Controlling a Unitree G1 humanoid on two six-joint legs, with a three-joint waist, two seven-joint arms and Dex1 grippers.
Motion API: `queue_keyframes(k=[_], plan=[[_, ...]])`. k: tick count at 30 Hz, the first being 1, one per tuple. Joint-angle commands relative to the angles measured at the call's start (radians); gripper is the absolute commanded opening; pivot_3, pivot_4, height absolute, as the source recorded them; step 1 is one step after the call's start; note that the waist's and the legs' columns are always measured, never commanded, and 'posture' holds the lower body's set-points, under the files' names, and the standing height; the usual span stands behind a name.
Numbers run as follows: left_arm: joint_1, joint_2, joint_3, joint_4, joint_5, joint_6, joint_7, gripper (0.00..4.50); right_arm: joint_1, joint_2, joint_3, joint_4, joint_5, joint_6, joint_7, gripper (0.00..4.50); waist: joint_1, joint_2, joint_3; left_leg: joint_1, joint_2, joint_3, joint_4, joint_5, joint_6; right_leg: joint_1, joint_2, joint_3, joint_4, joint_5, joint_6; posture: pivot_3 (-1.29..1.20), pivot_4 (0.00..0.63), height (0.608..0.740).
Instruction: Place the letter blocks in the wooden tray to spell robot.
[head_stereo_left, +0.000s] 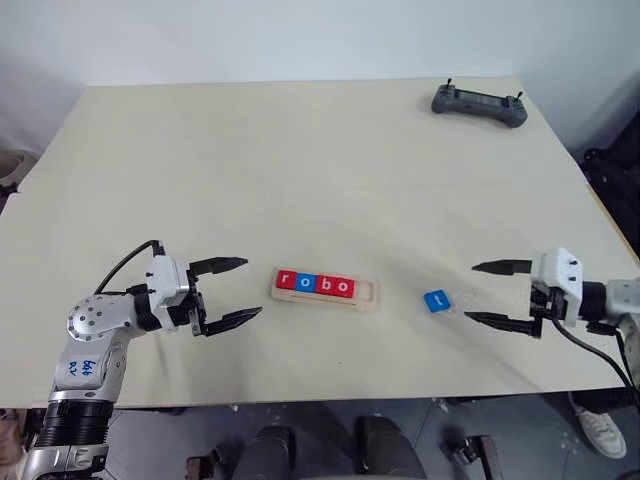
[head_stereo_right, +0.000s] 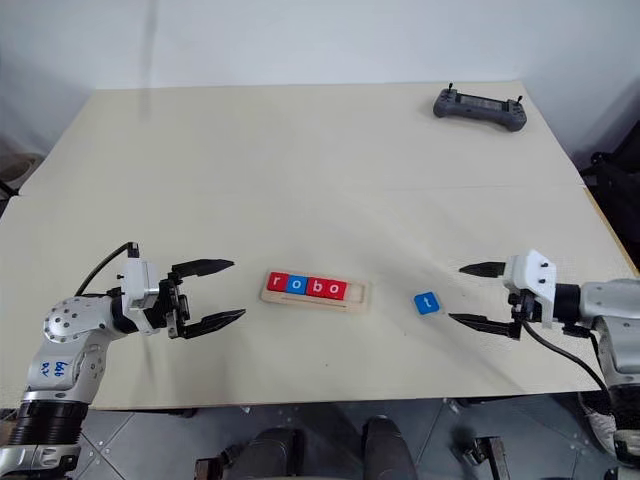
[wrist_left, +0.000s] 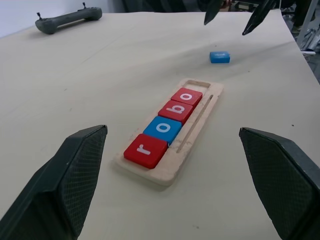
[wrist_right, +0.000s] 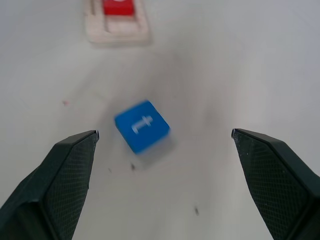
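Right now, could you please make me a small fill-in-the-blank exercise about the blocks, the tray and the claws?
1. The wooden tray holds ____ letter blocks.
2. The block on the table outside the tray, the t block, is coloured ____.
3. The claw nearest the t block is the ____ claw.
4. Both claws, including the left claw, are ____.

Missing words: four; blue; right; open

The left gripper (head_stereo_left: 232, 291) hangs just left of the tray (head_stereo_left: 372, 295), level and pointing right at it — jaws spread wide, nothing between them. The right gripper (head_stereo_left: 492, 293) sits well right of the tray, pointing left toward it and tipped slightly down — fingers (wrist_right: 65, 175) wide apart, holding nothing.
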Motion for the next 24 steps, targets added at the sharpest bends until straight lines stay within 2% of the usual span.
queue_keyframes(k=[1, 9, 17, 20, 24], plan=[[-0.006, -0.005, -0.006, -0.043, -0.006, 0.003, 0.005, 4.5, -0.067, -0.009, 0.064, 0.005, -0.035, 0.001, 0.04, 4.49, 0.002, 0.0, 0.0, 0.0, 0.0, 0.0, 0.0, 0.0, 0.0, 0.0, 0.0, 0.0, 0.0, 0.0, 0.0, 0.0, 0.15, 0.74], [-0.014, -0.007, -0.029, -0.064, -0.016, 0.025, -0.003, 4.5, -0.21, 0.018, 0.232, 0.172, -0.132, -0.091, 0.166, 4.49, 0.005, 0.0, 0.0, -0.001, -0.001, 0.0, 0.001, 0.0, 0.0, 0.0, -0.001, -0.001, -0.001, 0.0, 0.0, 0.0, 0.15, 0.74], [-0.001, -0.006, -0.03, -0.102, -0.024, 0.042, 0.001, 4.5, -0.289, 0.055, 0.295, 0.302, -0.164, -0.15, 0.209, 4.49, 0.0, 0.0, 0.0, -0.001, 0.0, -0.001, 0.001, 0.0, 0.0, 0.0, 0.0, -0.001, 0.0, 0.0, 0.0, 0.0, 0.15, 0.74], [0.007, -0.007, -0.029, -0.104, -0.023, 0.039, -0.002, 4.5, -0.308, 0.069, 0.315, 0.331, -0.169, -0.159, 0.216, 3.87, -0.001, 0.0, 0.0, -0.001, 0.0, -0.001, 0.001, 0.0, 0.0, 0.0, 0.0, -0.001, 0.0, 0.0, 0.0, 0.0, 0.15, 0.74], [0.003, -0.004, -0.027, -0.097, -0.023, 0.036, -0.006, 4.5, -0.338, 0.084, 0.333, 0.379, -0.179, -0.161, 0.22, 2.55, 0.0, 0.0, 0.0, -0.001, 0.0, -0.001, 0.001, 0.0, 0.0, 0.0, 0.0, -0.002, 0.0, 0.0, 0.0, 0.0, 0.15, 0.74]])
